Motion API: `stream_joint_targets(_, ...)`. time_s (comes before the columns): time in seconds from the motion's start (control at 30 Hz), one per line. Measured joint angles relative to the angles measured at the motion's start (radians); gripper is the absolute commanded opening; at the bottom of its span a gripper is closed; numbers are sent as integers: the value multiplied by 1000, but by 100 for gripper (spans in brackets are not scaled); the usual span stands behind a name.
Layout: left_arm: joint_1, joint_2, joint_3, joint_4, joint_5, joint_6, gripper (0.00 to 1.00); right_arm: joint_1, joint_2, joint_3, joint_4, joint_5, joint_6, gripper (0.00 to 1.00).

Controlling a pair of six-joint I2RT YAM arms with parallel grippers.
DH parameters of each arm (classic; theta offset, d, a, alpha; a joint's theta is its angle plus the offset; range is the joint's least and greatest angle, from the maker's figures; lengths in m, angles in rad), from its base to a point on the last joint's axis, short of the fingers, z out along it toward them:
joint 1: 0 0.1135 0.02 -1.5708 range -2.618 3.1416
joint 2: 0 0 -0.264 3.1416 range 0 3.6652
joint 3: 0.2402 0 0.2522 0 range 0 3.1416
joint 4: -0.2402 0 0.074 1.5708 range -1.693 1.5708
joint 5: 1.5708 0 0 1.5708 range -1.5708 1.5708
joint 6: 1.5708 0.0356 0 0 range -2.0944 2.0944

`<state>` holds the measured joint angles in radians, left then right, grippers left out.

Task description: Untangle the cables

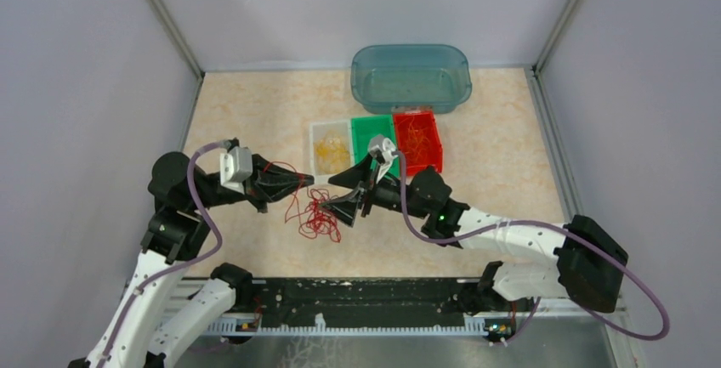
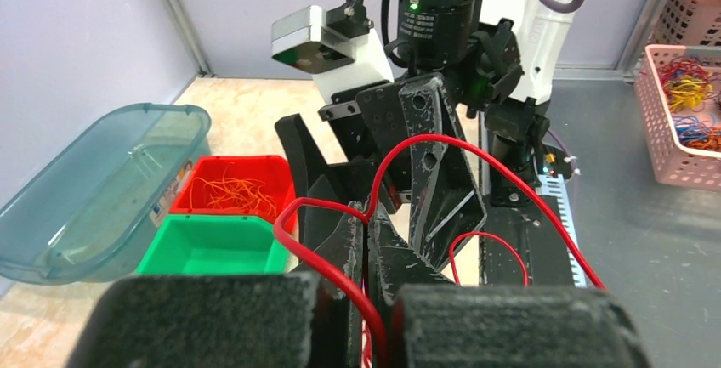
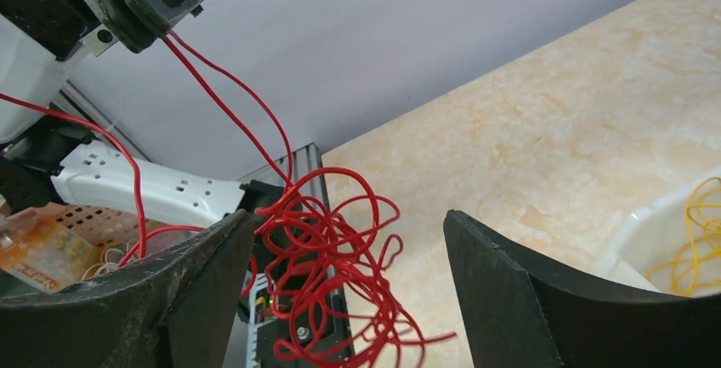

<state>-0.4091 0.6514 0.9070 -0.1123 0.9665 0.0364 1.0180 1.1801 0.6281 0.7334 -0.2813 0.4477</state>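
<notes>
1. Cables [image 1: 316, 217], a loose clump of thin red wire, hang in the middle of the worktop [image 1: 255, 113], near of the row of small bins and between the two arms.
2. The left end effector [image 1: 306, 180] is closed on a few red strands. In its wrist view, wire runs out from between the pinched fingers [image 2: 344, 240] and arcs up and to the right.
3. From that grip, two strands drop to the clump, which spreads into many loops below. Whether the lowest loops touch the worktop cannot be told.
4. The right end effector [image 3: 349, 219] is open, its fingers spread wide with nothing held. The clump sits in the gap between them, seen from its own camera.
5. Both end effectors face each other, tips near but apart.
6. Farther back, three bins stand side by side, touching:
   - the white bin [image 1: 312, 149] on the left holds yellow wires [image 1: 332, 151];
   - the green bin [image 1: 370, 130] is in the middle;
   - the red bin [image 1: 438, 143] on the right holds orange wires [image 1: 417, 143].
7. A teal tub [image 1: 411, 79] stands just beyond the bins at the far edge.
</notes>
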Motion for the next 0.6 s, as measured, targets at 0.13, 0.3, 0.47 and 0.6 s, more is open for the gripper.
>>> stream_joint_targets(0.13,0,13,10,-2,17,-25,0,0,50,6,45,-32,2,81)
stream_joint_targets(0.3,0,23,16,-6,29,-45,0,1,110,33,94,-58,13,76)
stream_joint_targets(0.47,0,24,16,-8,33,-54,0,10,169,77,129,-60,18,72)
stream_joint_targets(0.6,0,31,16,-8,34,-66,0,20,222,109,152,-53,14,60)
